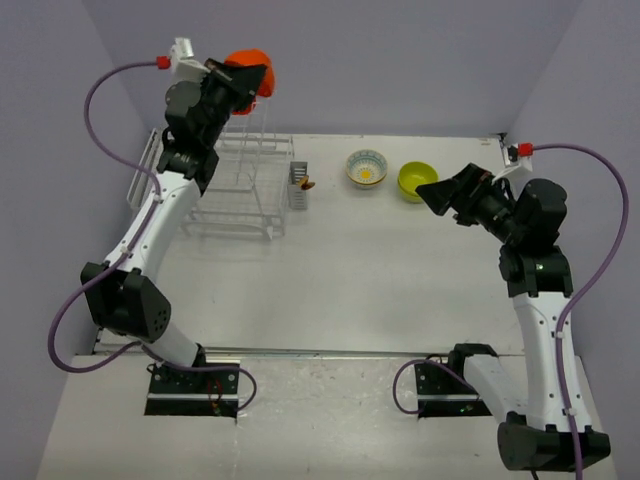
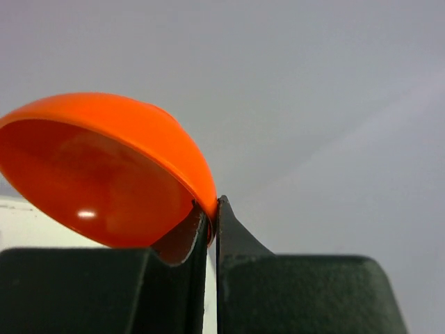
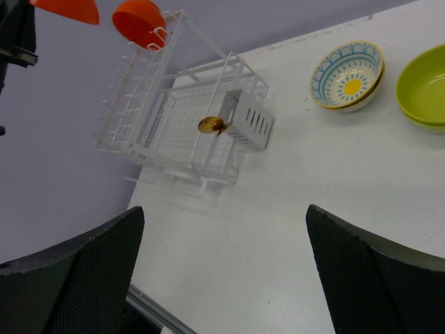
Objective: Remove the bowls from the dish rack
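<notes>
Two arms are bolted at the near edge of the table [image 1: 380, 290]. On the right side, the right fingers [image 1: 438, 195] are spread wide and carry nothing; they hover just right of the lime-green bowl [image 3: 424, 87]. That bowl sits on the table close against the flower-patterned bowl [image 3: 346, 75] to its left, and both are out of the rack. Further left stands the dish rack [image 3: 182, 118], with its grey cutlery holder [image 3: 250, 125] on the right-hand side and a small brown item [image 3: 210, 125] at the holder. A second orange bowl [image 3: 139, 21] appears to rest at the top of the rack's upright tier, so unloading is judged incomplete. Farthest and highest, the left fingers [image 2: 207, 229] are clenched on the thin rim of the orange bowl [image 2: 118, 174], which is raised well above the rack. Hazards:

- The grip is a narrow pinch on a glossy wall, so a fast swing could pivot the bowl or let it slip. A drop from this height would strike the rack or the bowl in it.
- A low path could snag the rack wires and shift the rack.
- Setting down beside the other bowls brings the left arm toward the right fingers, and contact is possible unless the right arm gives way.
</notes>
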Motion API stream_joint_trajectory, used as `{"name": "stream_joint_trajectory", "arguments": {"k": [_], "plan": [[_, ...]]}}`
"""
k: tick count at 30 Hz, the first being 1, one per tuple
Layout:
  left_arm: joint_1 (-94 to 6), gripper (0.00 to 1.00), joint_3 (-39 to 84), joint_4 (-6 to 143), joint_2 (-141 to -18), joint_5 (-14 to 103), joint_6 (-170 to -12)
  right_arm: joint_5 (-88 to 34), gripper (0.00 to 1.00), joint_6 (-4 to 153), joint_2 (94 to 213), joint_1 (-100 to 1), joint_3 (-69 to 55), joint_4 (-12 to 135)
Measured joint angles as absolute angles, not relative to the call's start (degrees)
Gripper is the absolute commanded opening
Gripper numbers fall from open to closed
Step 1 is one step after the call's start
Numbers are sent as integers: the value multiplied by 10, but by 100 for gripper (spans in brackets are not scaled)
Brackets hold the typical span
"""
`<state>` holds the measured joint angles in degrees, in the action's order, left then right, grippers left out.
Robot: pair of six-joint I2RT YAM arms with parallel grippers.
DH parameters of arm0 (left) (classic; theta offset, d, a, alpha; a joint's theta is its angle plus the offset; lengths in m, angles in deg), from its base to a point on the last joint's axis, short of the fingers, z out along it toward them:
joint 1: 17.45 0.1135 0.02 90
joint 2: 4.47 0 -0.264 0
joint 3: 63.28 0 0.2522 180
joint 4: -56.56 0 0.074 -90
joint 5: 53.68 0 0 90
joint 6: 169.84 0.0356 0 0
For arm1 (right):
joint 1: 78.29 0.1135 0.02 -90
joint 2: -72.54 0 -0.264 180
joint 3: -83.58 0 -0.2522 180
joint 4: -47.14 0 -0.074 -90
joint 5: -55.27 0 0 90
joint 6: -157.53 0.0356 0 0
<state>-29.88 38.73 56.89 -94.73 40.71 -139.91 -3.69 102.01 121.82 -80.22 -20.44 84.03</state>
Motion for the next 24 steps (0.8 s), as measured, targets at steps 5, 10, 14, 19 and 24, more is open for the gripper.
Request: {"name": "stream_joint_trajectory", "arguments": {"k": [5, 10, 14, 19, 24], "plan": [[-422, 0, 526, 634, -997, 509, -1195, -49, 99, 1016, 1257, -802, -159, 855], [-555, 0, 511, 721, -1007, 573, -974, -108, 99, 994, 1304, -802, -70, 914], [-633, 0, 453, 798, -1018, 601, -796, -163, 98, 963, 1335, -802, -18, 964], [-691, 0, 442, 911, -1078, 637, -667, -204, 94, 930, 1355, -793, -13, 1016], [-711, 0, 512, 1034, -1163, 621, -600, -222, 89, 904, 1409, -727, -9, 1049]]}}
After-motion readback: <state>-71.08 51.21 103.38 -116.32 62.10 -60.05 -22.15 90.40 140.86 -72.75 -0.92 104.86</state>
